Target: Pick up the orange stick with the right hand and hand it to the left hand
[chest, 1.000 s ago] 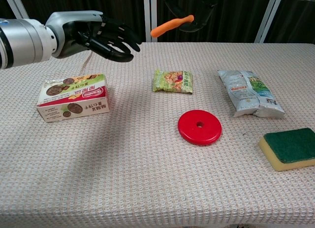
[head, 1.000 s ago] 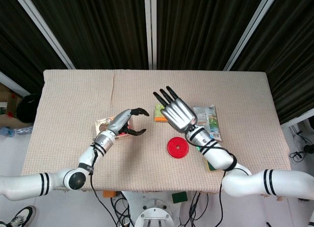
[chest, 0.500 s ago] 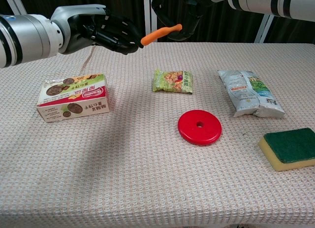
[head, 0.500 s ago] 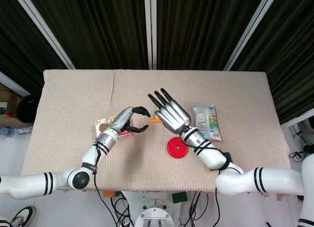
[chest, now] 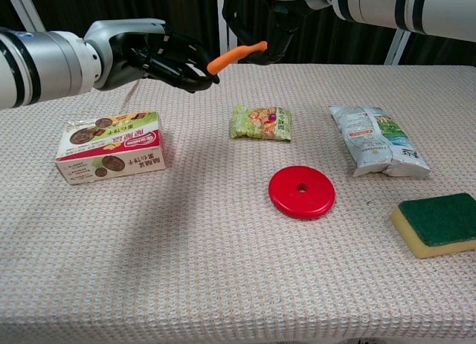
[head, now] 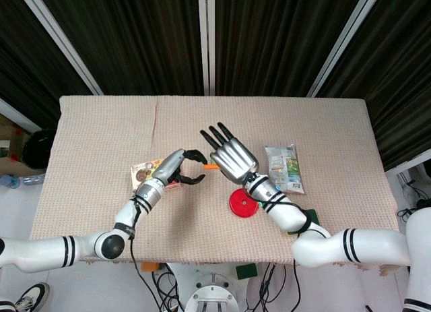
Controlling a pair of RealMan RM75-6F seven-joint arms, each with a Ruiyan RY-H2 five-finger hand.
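The orange stick point(chest: 236, 56) hangs in the air above the table's far middle, and my right hand point(chest: 262, 21) holds it by its right end. In the head view only a short piece of the orange stick point(head: 211, 167) shows beside the back of my right hand point(head: 230, 154). My left hand point(chest: 158, 56) is raised just to its left, with its fingers point(chest: 195, 70) spread apart and their tips at the stick's free left end. I cannot tell whether they touch it. In the head view my left hand point(head: 179, 169) gapes toward the stick.
A snack box point(chest: 111, 145) lies at the left under the left arm. A green snack packet point(chest: 260, 122), a red disc point(chest: 301, 191), a white bag point(chest: 375, 141) and a green-topped sponge point(chest: 437, 224) lie across the cloth-covered table point(chest: 186, 270).
My right hand has carried the orange stick leftward and a little lower. My left hand has stayed nearly still, and the stick's free end now sits at its fingertips.
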